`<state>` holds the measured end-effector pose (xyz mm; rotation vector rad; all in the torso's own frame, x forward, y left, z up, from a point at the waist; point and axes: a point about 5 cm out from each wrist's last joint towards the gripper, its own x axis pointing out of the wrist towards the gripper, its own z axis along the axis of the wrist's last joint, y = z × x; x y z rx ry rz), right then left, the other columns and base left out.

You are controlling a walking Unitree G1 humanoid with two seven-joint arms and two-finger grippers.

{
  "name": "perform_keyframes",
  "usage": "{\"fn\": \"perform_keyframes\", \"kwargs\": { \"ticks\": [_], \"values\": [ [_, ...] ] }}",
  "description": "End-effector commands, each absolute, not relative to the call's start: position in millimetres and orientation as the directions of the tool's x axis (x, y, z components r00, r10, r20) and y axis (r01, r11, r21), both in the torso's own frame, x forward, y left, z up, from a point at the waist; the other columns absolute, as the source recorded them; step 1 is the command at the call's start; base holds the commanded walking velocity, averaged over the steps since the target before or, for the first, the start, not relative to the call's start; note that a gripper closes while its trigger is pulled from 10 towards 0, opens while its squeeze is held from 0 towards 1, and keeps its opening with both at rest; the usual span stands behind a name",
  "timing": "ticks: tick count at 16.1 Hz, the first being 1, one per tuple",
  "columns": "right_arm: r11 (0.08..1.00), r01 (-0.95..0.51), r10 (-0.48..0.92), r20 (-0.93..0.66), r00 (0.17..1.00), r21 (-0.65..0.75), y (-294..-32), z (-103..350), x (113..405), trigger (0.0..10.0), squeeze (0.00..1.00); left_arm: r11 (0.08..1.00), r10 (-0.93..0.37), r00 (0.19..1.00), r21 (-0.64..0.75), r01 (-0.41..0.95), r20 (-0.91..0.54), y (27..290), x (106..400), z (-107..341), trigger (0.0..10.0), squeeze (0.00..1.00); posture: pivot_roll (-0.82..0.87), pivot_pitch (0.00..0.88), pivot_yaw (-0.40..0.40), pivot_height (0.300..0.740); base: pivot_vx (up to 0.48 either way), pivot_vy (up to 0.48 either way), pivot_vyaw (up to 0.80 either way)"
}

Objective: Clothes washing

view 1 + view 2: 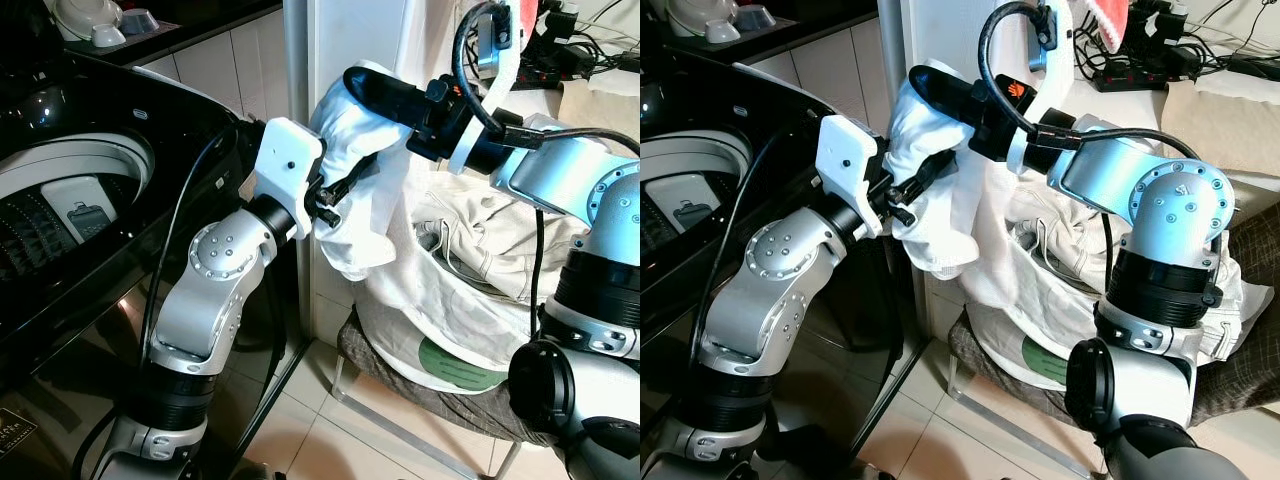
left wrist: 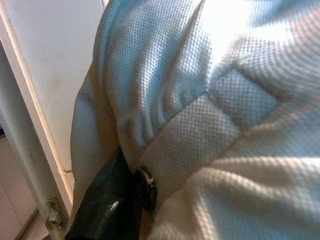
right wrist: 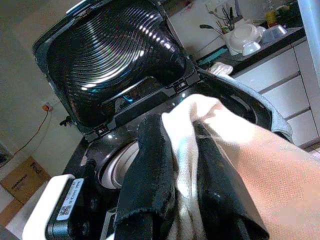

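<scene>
Head views are bright and sharp. Glare streaks the ribbed glossy black washing-machine lid [image 3: 120, 55]. The white knitted cloth [image 2: 225, 125] blows out near the left wrist camera, where a black finger [image 2: 107, 210] blurs.

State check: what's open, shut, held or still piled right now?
Black top-loading washing machine: lid up, drum open.
White knit garment: lifted, held by both grippers beside the washer.
Right gripper: fingers shut on garment.
Left gripper: shut on garment.
Pale clothes heap: still piled on chair.
</scene>
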<state>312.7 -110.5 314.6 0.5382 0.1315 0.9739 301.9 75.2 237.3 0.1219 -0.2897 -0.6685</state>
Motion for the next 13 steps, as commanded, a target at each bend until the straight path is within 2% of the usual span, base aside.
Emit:
{"fn": "perform_keyframes", "kwargs": {
  "ticks": [1,10,11,12,13],
  "values": [
    [0.423,-0.775,0.816,0.175,0.551,0.470,-111.6,321.2,307.2,0.0,0.00,0.787,-0.616,0.755,0.209,0.580,0.224,78.1,301.8,239.1,0.0,0.00,-0.05,0.000,0.011,0.740,0.000,0.000,0.00],
    [0.429,-0.770,0.810,0.177,0.559,0.472,-110.8,319.8,307.2,0.0,0.00,0.802,-0.596,0.769,0.205,0.561,0.231,85.5,304.6,241.3,0.0,0.00,-0.04,0.000,0.016,0.740,0.000,0.000,0.00],
    [0.427,-0.773,0.811,0.179,0.557,0.470,-110.6,320.2,307.1,0.0,0.16,0.815,-0.579,0.778,0.201,0.543,0.243,88.0,306.1,243.5,0.0,0.00,-0.04,0.000,0.016,0.740,0.000,0.000,0.00],
    [0.433,-0.771,0.809,0.176,0.560,0.467,-110.8,320.1,307.4,8.3,0.71,0.827,-0.562,0.788,0.199,0.526,0.252,90.6,307.6,245.2,0.0,0.00,-0.04,0.000,0.017,0.740,0.000,0.000,0.00],
    [0.408,-0.777,0.814,0.195,0.547,0.479,-109.9,320.2,306.9,10.0,1.00,0.851,-0.525,0.808,0.195,0.488,0.268,97.9,311.5,248.7,0.0,0.00,-0.04,0.000,0.018,0.740,0.000,0.000,0.00]
  ]
}}
